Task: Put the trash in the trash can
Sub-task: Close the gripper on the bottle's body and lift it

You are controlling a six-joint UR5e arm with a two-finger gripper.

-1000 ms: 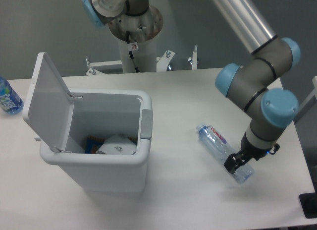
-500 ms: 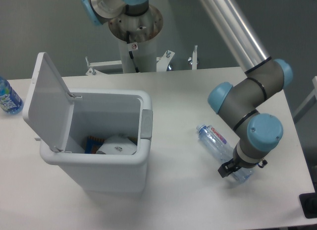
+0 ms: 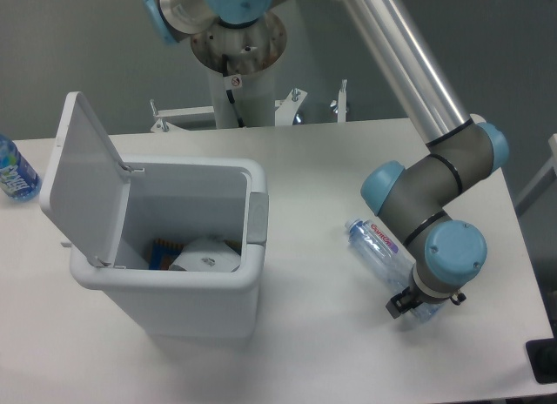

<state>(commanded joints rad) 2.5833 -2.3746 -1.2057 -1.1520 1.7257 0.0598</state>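
The crushed clear bottle (image 3: 380, 241) with a red-and-blue label lies on the table right of the trash can (image 3: 193, 310). My gripper (image 3: 412, 306) is down over the bottle's near end. One dark finger (image 3: 398, 304) shows at the bottle's left side, and the other shows at the wrist's right side. The white trash can stands with its lid (image 3: 83, 179) swung up and open. A crumpled white paper wad (image 3: 207, 254) lies inside it beside something blue and orange (image 3: 162, 252).
An uncrushed blue-labelled bottle (image 3: 12, 171) stands at the table's far left edge. The arm's base column (image 3: 237, 69) rises behind the table. A dark object (image 3: 544, 360) sits at the lower right corner, past the table edge.
The wrist has swung left and dropped lower over the bottle's near end. The bottle and the can have not moved.
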